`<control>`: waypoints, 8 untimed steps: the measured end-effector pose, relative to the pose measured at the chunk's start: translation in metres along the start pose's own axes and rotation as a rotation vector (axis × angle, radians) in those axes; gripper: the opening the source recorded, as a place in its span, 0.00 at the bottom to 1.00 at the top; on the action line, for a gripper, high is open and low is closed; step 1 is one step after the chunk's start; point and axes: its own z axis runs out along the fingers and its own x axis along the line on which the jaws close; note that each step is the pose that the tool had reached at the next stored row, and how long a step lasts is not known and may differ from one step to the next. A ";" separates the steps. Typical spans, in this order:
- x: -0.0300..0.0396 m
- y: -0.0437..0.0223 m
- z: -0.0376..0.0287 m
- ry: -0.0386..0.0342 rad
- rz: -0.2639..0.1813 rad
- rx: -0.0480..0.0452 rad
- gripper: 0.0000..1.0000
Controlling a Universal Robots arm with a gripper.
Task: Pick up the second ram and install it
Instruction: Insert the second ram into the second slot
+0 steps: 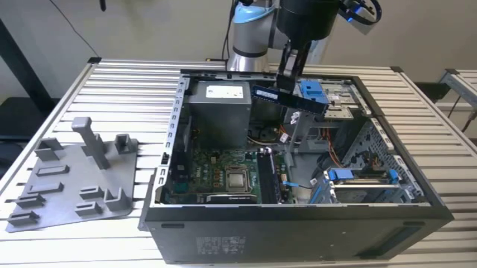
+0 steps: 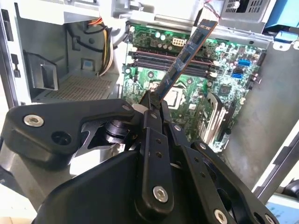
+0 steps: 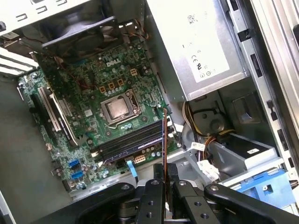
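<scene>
The second ram (image 1: 290, 100), a slim dark stick, hangs tilted in the air above the open computer case (image 1: 298, 223), beside the grey power supply (image 1: 218, 111). My gripper (image 1: 287, 82) is shut on its upper edge. In the second wrist view the ram (image 2: 187, 51) juts out from the gripper (image 2: 152, 100) over the green motherboard (image 2: 224, 84). In the first wrist view the ram (image 3: 165, 140) appears edge-on, gripped by the gripper (image 3: 164, 171), above the long black memory slots (image 3: 131, 137) next to the processor socket (image 3: 117, 109).
A grey tray (image 1: 75, 184) with holder blocks lies on the slatted table at the exterior view's left. Inside the case are a blue drive cage (image 1: 359, 177), bundled cables (image 1: 328, 139) and the case's metal walls around the board.
</scene>
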 end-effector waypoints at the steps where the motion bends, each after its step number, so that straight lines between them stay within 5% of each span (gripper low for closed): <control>1: 0.0000 0.0000 0.0000 -0.0001 0.003 0.0001 0.14; 8: 0.0001 0.0000 0.0000 -0.0009 0.067 0.0029 0.14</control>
